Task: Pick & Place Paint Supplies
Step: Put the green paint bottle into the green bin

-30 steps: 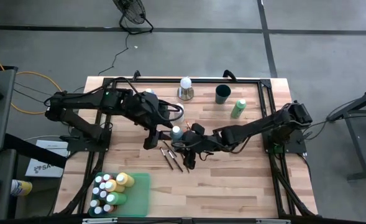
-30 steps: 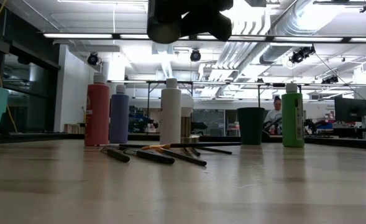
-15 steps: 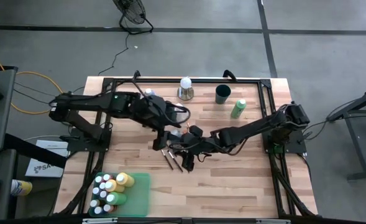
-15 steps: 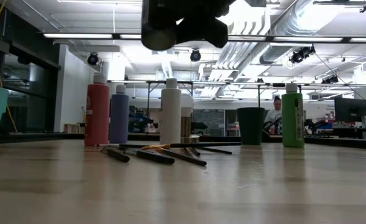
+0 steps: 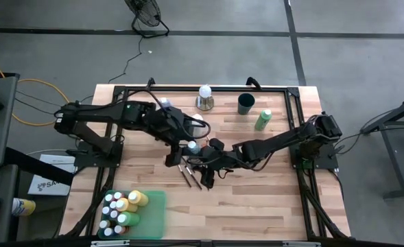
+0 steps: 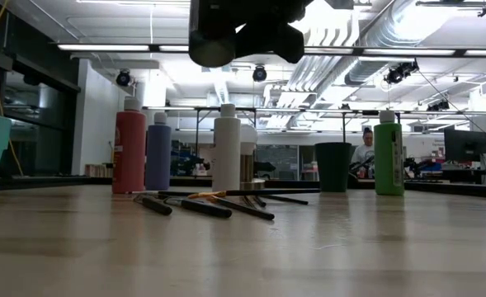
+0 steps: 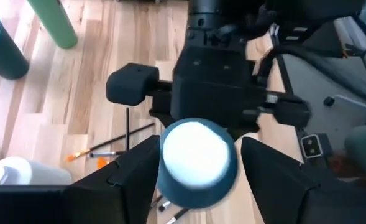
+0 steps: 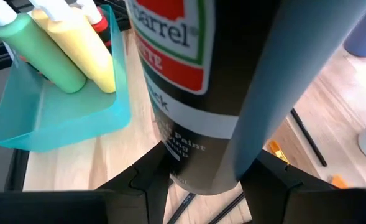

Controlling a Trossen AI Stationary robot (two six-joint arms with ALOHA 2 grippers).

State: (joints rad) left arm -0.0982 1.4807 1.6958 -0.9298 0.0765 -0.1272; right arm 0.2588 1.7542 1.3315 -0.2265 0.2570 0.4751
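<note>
A black paint bottle (image 8: 189, 93) with a red and white label and a pale cap (image 7: 195, 155) stands upright in the air over the table's middle (image 5: 192, 145), with my right gripper (image 8: 204, 180) shut on it. My left gripper (image 7: 199, 144) is open and comes at the bottle from the table's left (image 5: 177, 152). Its fingers stand on either side of the cap, apart from it. A blurred blue-grey shine runs down the bottle's side in the right wrist view. Several thin brushes (image 5: 191, 175) lie flat on the wood under both grippers. My right gripper pinches the black bottle's lower body (image 8: 186, 168) between its two fingers. The fingers come from the table's right side, slanting down. The bottle stands upright in the hold, clear of the table, and its top leaves the right wrist view.
A teal tray (image 5: 155, 216) with several bottles sits at the near left. Red (image 6: 129, 153), blue-purple (image 6: 158, 157) and white (image 6: 226, 148) bottles stand behind the brushes. A green bottle (image 5: 262, 120), a dark green cup (image 5: 246, 103) and a white ball on a metal base (image 5: 204, 97) stand at the far side.
My left gripper has gone a little toward the table's right edge and down, closing in on the top of the bottle that my right gripper holds still.
</note>
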